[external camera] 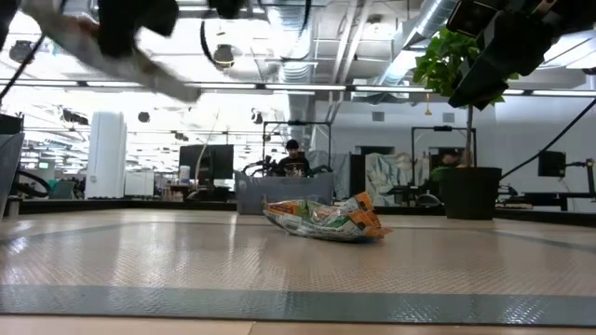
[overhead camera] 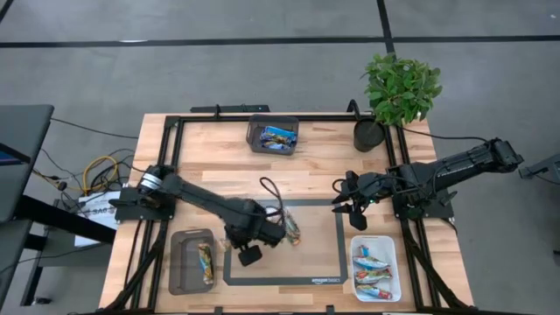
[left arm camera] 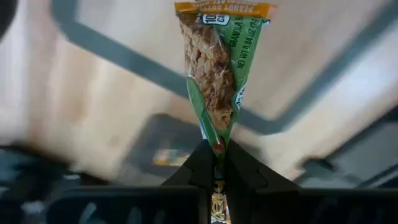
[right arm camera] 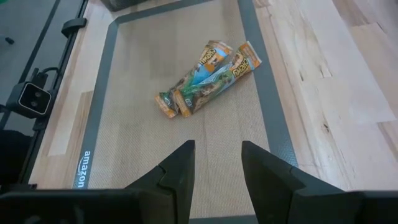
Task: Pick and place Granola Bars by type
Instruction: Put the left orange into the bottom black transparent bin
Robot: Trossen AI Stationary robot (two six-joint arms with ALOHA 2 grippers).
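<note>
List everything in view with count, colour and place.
mat bars: two, green-orange, lying together on the mat
held bar: one, green-orange, hanging from the left gripper
blue bars: count unclear, in the far bin
far bin: one, dark grey, table's far middle
left bin: one, grey, near left, holds blue-yellow wrapper
white tray: one, near right, holds white-red-blue bars
mat: one, grey-bordered, centre
plant: one, green, far right corner
left gripper: shut on held bar
right gripper: open, above the mat

The wooden bench (overhead camera: 219, 166) carries a grey-bordered mat (overhead camera: 315, 254). On the mat lie two granola bars (right arm camera: 205, 78). Left of the mat sits one grey bin (overhead camera: 179, 262), beyond it another (overhead camera: 254, 140), right of it a white tray (overhead camera: 357, 262), and a potted plant (overhead camera: 369, 133) at the far right corner.
</note>
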